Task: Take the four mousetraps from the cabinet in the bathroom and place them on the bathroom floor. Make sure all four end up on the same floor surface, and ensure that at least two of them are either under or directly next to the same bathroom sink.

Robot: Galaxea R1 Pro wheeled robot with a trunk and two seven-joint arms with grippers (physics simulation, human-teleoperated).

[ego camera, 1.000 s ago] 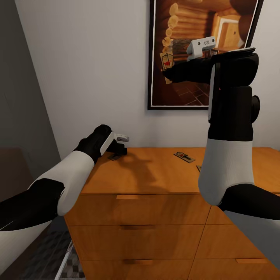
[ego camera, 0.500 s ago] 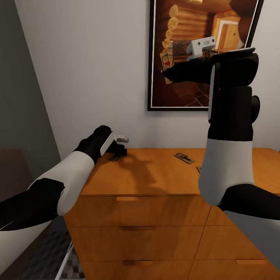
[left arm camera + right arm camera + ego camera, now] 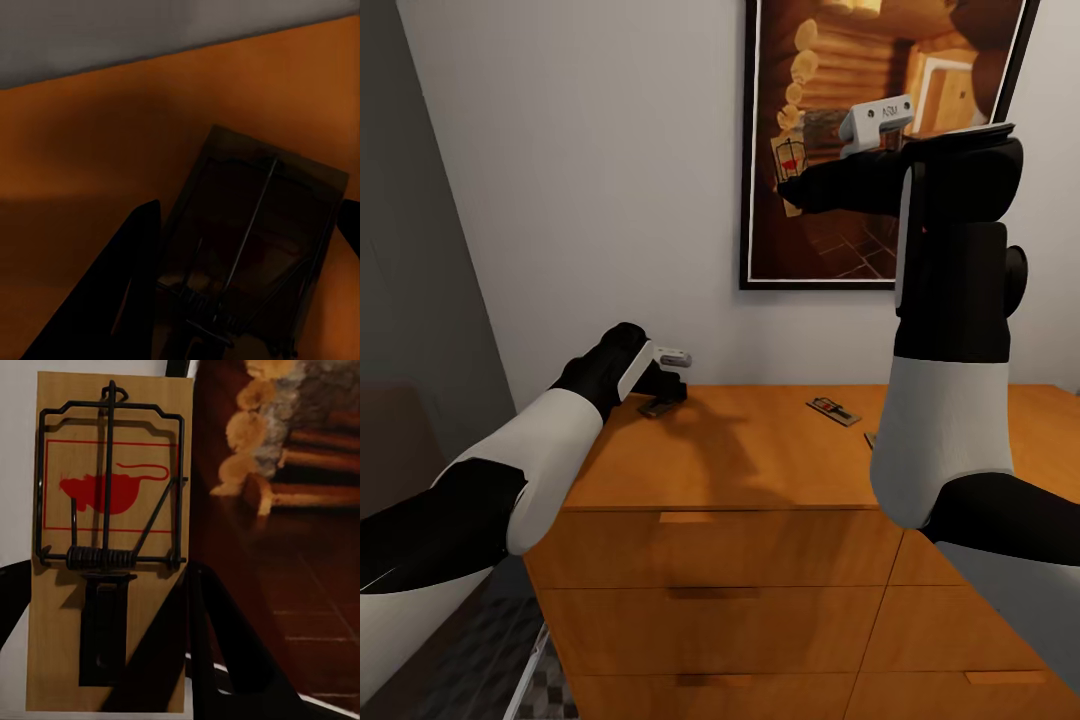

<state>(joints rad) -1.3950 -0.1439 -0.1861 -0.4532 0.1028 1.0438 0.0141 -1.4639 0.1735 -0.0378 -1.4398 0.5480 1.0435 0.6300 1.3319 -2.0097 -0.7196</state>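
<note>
The room is evenly and softly lit, with no glare on the pale wall (image 3: 590,180). The left arm (image 3: 540,450) throws a soft, blurred shadow across the cabinet (image 3: 760,470) top, and up close there the mousetrap (image 3: 255,255) sits in deep, murky shade. Everything looks slightly soft, edges undistorted.

Head looks down over cabinet (image 3: 760,450); wrists seemingly close on mousetraps (image 3: 255,255).

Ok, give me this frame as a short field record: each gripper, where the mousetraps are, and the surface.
left gripper: low at the cabinet top, fingers either side of a mousetrap lying there; closure unclear
right gripper: raised in front of the wall picture, shut on a held mousetrap
loose mousetrap: flat on the cabinet top, apart from both grippers
floor placement: not yet done
</note>
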